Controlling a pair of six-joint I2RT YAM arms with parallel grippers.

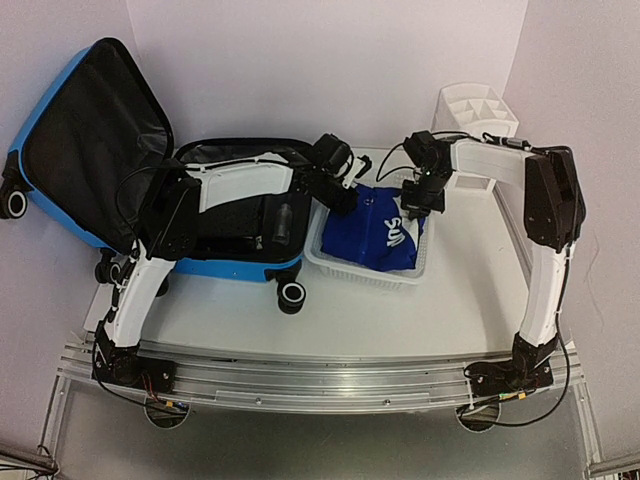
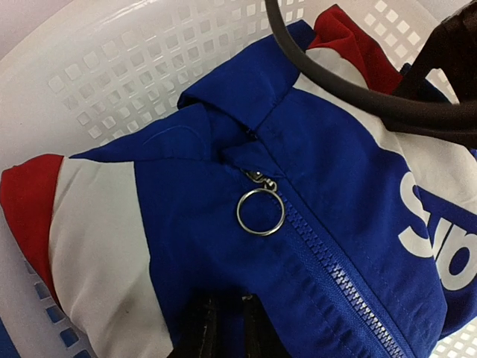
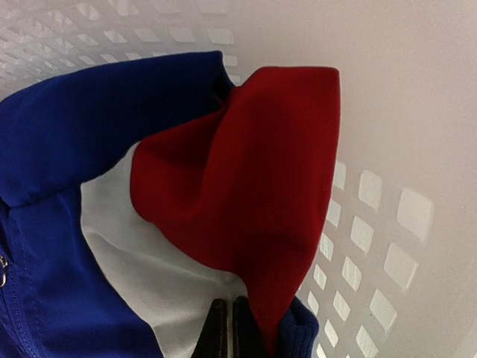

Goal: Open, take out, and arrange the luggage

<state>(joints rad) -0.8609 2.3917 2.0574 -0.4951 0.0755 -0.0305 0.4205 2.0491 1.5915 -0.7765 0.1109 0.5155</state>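
Blue jacket is pinched by left claw and right claw; best raise both evenly, clear of the basket rim

Left gripper, right gripper: closed.

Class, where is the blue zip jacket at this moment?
In the top view the jacket lies in the white perforated basket at mid-table, just right of the open blue suitcase and in front of the white organizer.
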